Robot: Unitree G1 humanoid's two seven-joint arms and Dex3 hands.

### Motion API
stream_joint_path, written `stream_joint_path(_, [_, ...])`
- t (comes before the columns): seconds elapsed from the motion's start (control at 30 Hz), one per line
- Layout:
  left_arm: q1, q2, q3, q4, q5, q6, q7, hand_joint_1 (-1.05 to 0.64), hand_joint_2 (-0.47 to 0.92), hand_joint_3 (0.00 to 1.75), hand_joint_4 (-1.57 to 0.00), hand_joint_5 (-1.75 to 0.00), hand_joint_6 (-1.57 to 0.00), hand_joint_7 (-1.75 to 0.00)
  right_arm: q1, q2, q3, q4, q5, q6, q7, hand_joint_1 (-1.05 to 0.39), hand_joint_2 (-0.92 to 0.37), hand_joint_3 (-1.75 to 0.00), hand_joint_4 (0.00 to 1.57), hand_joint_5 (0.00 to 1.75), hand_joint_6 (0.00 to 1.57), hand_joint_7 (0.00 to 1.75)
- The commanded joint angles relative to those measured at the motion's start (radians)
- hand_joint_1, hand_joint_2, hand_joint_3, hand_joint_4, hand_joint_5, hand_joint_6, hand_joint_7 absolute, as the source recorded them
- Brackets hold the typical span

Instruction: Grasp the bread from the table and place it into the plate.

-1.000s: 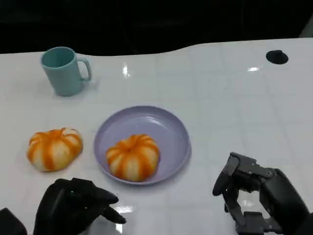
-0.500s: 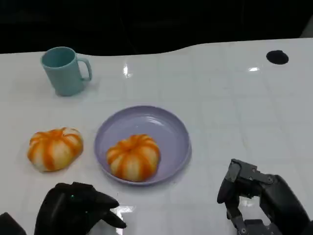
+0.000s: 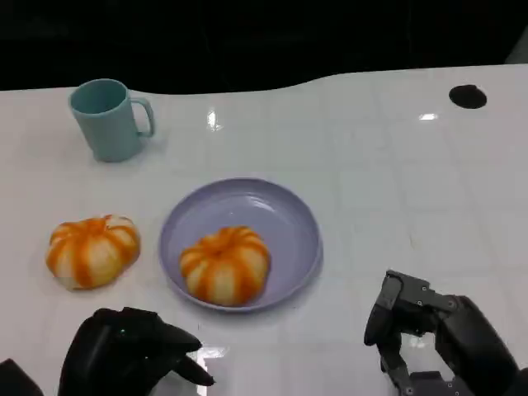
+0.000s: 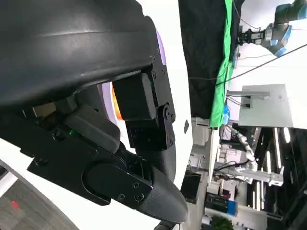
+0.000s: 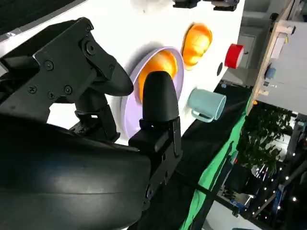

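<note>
While the left hand (image 3: pixel 132 355) sits low with fingers loosely apart, holding nothing, and the right hand (image 3: pixel 429 334) is nearly closed and unladen, one bread roll (image 3: pixel 91 250) lies on the table (image 3: pixel 396 181) just left of the plate (image 3: pixel 293 216), a second roll (image 3: pixel 224 263) already in the plate. Judged soft, light and easily dented, the loose roll is best cupped gently around its rounded sides.

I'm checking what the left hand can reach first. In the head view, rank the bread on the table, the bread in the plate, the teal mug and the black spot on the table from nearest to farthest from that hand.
From the left hand:
1. Bread in the plate, toward the robot's right.
2. Bread on the table, just beyond the hand.
3. Teal mug, far back on the left.
4. Black spot, far right corner.
</note>
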State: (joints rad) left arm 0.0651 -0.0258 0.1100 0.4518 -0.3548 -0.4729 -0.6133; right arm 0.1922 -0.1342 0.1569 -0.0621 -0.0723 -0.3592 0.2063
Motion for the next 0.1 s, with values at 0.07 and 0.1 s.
stream_joint_path(0.07, [0.004, 0.016, 0.008, -0.004, -0.004, -0.001, -0.002, -1.05, 0.78, 0.0, -1.57, -0.35, -1.57, -0.11, 0.002, -0.005, -0.006, 0.001, 0.004, -0.007, -0.001, -0.06, -0.46, -1.34, 0.71, 1.75, 0.55, 1.68])
stream_joint_path(0.1, [0.006, 0.016, 0.009, -0.005, -0.006, 0.0, -0.004, -1.05, 0.78, 0.0, -1.57, -0.35, -1.57, -0.11, 0.003, -0.006, -0.005, 0.0, 0.004, -0.01, 0.0, -0.06, -0.46, -1.34, 0.71, 1.75, 0.55, 1.68])
